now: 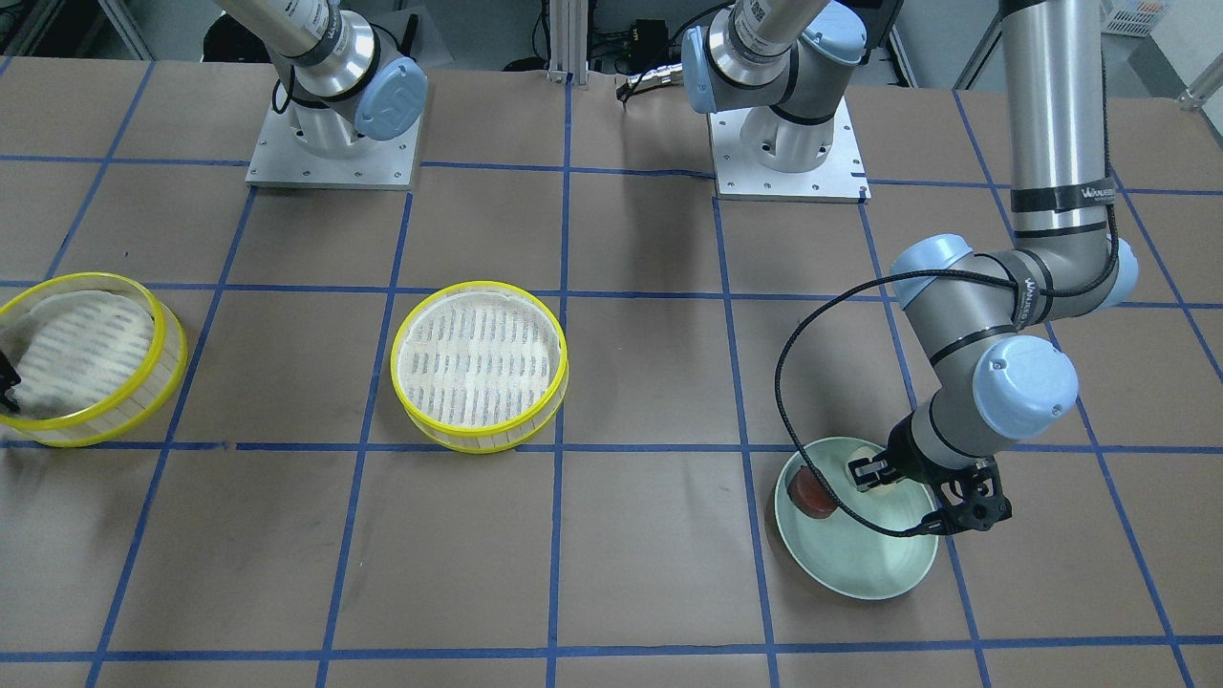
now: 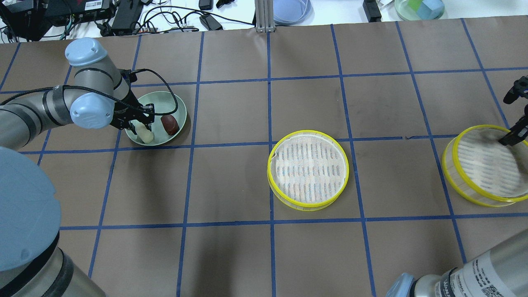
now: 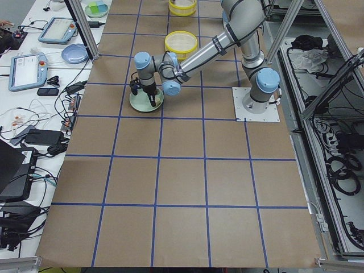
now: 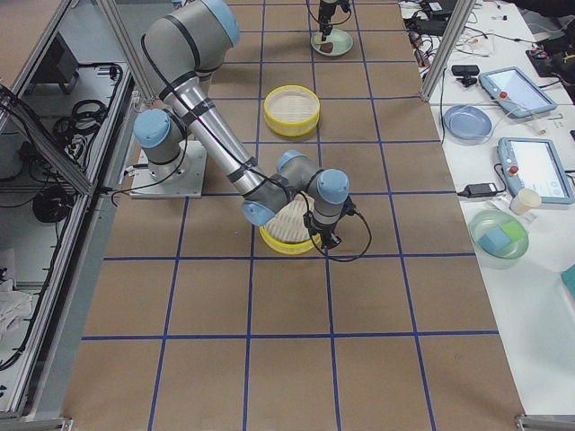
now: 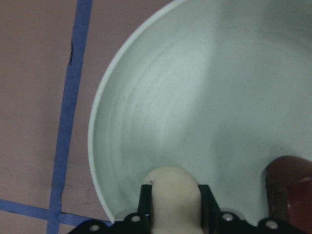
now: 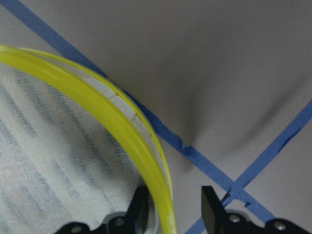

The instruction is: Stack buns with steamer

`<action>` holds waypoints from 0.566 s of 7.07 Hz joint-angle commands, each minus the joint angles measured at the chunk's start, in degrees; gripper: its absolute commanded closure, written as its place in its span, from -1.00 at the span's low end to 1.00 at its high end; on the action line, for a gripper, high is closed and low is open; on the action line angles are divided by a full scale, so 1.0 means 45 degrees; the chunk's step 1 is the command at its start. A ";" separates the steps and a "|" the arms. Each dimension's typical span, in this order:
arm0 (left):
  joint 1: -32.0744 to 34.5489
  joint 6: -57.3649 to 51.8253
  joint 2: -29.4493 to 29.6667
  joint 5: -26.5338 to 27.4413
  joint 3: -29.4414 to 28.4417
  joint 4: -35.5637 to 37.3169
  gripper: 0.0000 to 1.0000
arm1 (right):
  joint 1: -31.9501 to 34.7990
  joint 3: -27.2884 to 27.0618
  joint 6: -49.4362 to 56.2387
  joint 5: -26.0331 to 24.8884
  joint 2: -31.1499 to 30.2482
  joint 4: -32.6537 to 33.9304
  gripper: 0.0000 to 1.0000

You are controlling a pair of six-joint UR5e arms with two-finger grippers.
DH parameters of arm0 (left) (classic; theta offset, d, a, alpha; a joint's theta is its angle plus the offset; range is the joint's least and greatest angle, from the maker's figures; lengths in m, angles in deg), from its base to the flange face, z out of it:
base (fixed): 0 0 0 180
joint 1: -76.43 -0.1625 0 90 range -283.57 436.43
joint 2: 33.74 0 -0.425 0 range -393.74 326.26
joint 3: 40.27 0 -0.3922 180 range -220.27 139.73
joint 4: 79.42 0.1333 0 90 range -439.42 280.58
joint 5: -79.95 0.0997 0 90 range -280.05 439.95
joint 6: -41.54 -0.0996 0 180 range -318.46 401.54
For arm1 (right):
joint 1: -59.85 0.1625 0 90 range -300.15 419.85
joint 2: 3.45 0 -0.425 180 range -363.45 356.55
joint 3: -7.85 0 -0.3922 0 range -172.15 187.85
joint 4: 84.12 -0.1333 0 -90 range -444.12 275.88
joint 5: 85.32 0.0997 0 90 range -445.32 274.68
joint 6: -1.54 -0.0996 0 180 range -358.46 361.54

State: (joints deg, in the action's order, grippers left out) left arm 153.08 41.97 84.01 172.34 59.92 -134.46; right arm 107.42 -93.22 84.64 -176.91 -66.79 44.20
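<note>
The pale green plate (image 2: 173, 103) holds both buns. My left gripper (image 2: 142, 126) reaches down into it, its fingers (image 5: 145, 204) pressed on both sides of the cream-white bun (image 5: 175, 195), near the plate's rim. The dark reddish-brown bun (image 2: 169, 124) lies free beside it and also shows in the front view (image 1: 812, 492). One yellow-rimmed steamer tray (image 2: 308, 169) stands mid-table. My right gripper (image 2: 510, 137) straddles the rim of the second steamer tray (image 2: 482, 165). One finger (image 6: 140, 209) is inside, the other outside, with a gap showing between the rim (image 6: 156, 185) and the outer finger.
Blue tape lines grid the brown table (image 2: 371, 107). The left arm's black cable (image 1: 793, 382) loops over the plate. Bowls and electronics (image 2: 418, 8) sit beyond the table's far edge. The two arm bases (image 1: 334, 143) stand at the robot's side.
</note>
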 commanded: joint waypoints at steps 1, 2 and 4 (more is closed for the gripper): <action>-0.0001 -0.0075 -0.0015 -0.0022 -0.0018 0.0003 1.00 | -0.0005 0.0017 -0.0282 -0.0076 -0.0201 -0.0135 1.00; 0.0154 0.0002 -0.0421 0.0036 -0.0212 -0.0113 1.00 | 0.0015 0.0017 -0.0632 -0.0115 -0.0396 -0.0272 1.00; 0.0989 0.1010 -0.1610 -0.1283 -0.0504 -0.1355 1.00 | 0.0228 0.0114 -0.1313 -0.0077 -0.1544 -0.1202 1.00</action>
State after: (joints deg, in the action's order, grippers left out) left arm 155.09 43.34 80.03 170.10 58.73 -137.03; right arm 107.82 -93.06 81.11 -177.36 -70.64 41.97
